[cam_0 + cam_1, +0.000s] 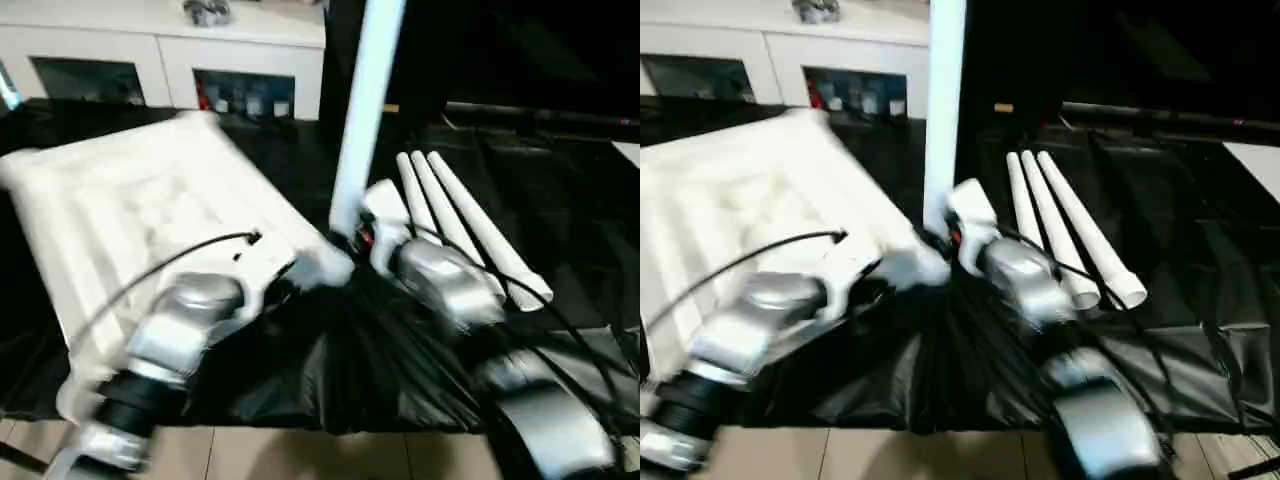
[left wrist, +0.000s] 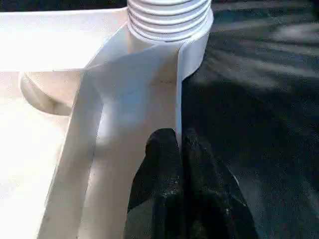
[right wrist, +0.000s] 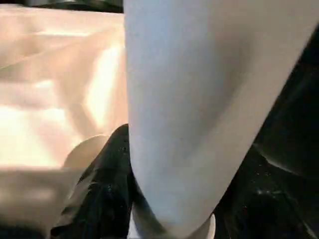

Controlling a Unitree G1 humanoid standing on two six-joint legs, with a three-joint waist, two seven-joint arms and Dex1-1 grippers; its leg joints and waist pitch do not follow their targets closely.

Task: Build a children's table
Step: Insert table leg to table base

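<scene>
The white tabletop lies upside down on the black-covered bench, ribbed side up. My left gripper is at its near right corner, and its fingers are shut on the thin rim wall just below the round corner socket. A white leg stands upright in that socket, its threaded end showing above the collar. My right gripper is shut around the lower part of this leg, one black finger beside it. Three more legs lie side by side to the right.
A white cabinet with glass doors stands behind the bench. The black sheet is wrinkled in front of the arms and drops to a tiled floor. A black cable runs over my left forearm.
</scene>
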